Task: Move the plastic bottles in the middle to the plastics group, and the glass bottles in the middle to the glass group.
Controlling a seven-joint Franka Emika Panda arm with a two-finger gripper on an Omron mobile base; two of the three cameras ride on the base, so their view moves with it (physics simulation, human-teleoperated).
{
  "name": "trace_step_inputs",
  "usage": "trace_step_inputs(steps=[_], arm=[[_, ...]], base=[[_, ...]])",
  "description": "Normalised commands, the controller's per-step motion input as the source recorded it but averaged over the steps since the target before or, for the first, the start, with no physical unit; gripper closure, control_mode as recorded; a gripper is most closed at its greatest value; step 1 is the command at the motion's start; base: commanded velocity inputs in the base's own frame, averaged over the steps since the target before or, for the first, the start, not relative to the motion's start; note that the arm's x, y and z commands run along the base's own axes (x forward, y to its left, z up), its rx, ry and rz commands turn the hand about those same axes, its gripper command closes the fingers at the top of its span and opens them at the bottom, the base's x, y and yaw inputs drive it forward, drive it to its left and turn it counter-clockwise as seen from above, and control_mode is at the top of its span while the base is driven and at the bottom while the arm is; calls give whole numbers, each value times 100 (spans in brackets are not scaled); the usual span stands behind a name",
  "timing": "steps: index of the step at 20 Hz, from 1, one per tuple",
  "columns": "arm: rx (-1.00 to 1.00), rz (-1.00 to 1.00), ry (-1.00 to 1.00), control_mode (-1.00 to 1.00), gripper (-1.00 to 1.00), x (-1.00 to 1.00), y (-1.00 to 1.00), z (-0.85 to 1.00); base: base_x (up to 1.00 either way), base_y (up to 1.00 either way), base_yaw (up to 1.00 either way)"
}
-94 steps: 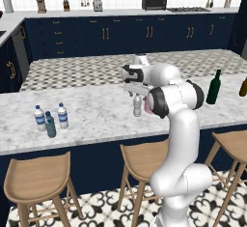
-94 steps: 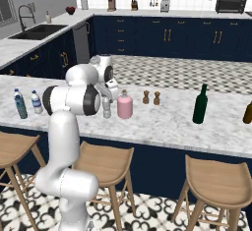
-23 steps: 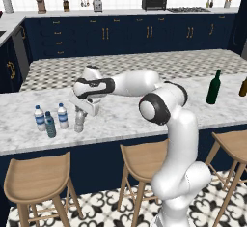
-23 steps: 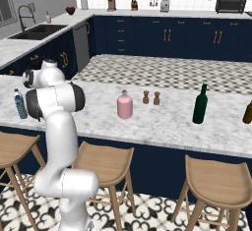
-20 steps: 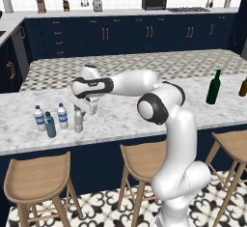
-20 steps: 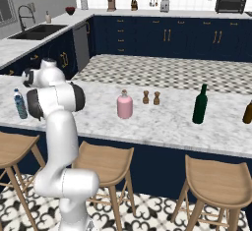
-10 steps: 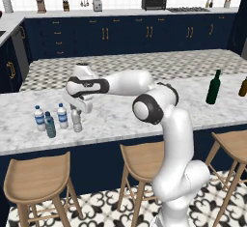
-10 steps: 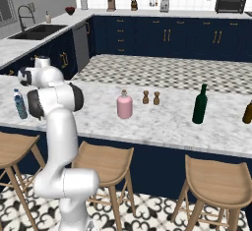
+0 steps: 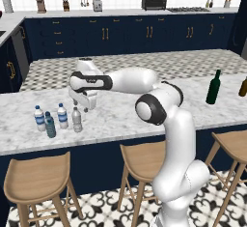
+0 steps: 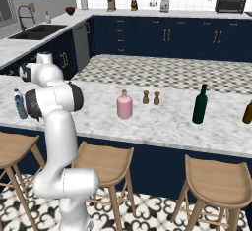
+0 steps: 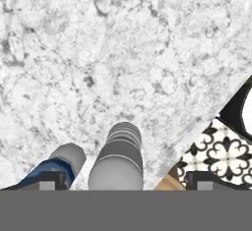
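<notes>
- At centre left of the left base view, four small bottles stand close together on the marble counter: a blue-labelled bottle, a teal bottle, another blue-labelled one and the grey plastic bottle.
- The pink bottle stands mid-counter beside two brown shakers; the green wine bottle is further right.
- The arm reaches far left, its gripper just above the grey bottle, fingers spread and holding nothing.

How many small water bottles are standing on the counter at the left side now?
4, in one cluster: a blue-labelled bottle farthest left, a teal bottle in front, another blue-labelled bottle, and a plain grey bottle under the claw. None seems hidden.
</notes>
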Motion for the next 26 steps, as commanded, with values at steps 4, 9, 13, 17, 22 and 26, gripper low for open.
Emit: trace_step_inputs(steps=[4, 9, 13, 17, 22, 26], arm=[[-4, -4, -1, -100, -100, 3, -52, 9], [-7, 4, 0, -100, -100, -9, -83, 0], [-2, 34, 0, -100, -100, -37, -83, 7], [-1, 42, 0, -100, -100, -32, -77, 18], [0, 39, 0, -100, -100, -17, -77, 24], [0, 19, -1, -100, -100, 2, -83, 15]], base=[[0, 0, 0], [0, 0, 0], [0, 0, 0], [0, 0, 0], [0, 0, 0], [0, 0, 0]])
